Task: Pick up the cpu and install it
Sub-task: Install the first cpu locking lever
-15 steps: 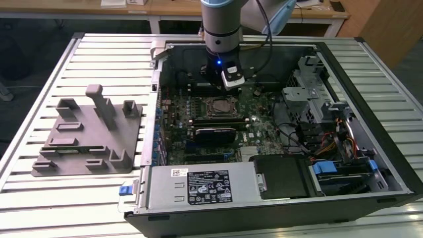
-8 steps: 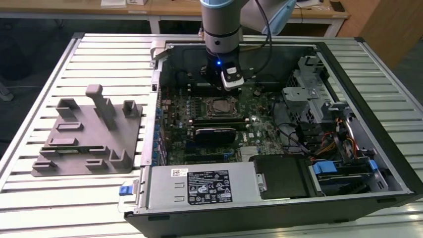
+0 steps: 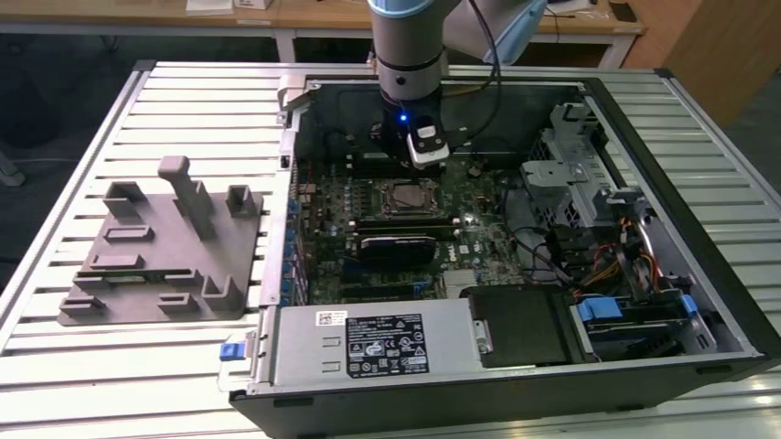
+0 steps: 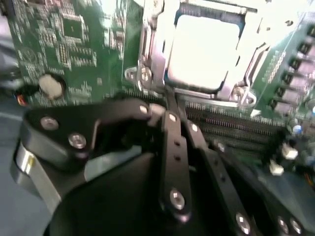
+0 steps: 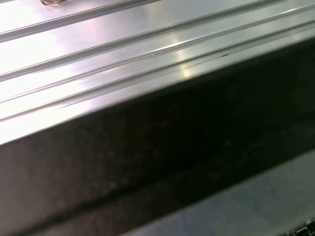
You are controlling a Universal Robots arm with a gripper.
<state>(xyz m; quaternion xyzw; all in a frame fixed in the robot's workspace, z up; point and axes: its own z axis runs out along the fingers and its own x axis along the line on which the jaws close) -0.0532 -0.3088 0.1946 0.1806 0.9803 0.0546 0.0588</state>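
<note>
Black gripper (image 4: 170,105) linkage bars sit closest in the second wrist view, converging to a point just short of the socket; the jaws look closed together, with nothing between them.

Cpu (image 4: 204,51) lies flat in its socket on the motherboard (image 4: 74,54), pale silver top up, ringed by the metal socket frame (image 4: 147,73). In the exterior view the cpu (image 3: 404,197) sits near the middle of the open computer case (image 3: 720,302), with the gripper (image 3: 423,157) hanging just at its 1 o'clock, apart from it, a blue light lit on the wrist above.

Memory slots (image 4: 231,130) run beside the socket, between it and the jaws. Round coin battery (image 4: 49,84) shows on the board at the socket's 9 o'clock in the second wrist view.

Silver power supply box (image 3: 372,343) with black label fills the case's 8 o'clock corner. Grey plastic fixture (image 3: 165,251) with upright blocks rests on the slatted metal table (image 3: 98,375), at the case's 9 o'clock, well apart from the cpu.
</note>
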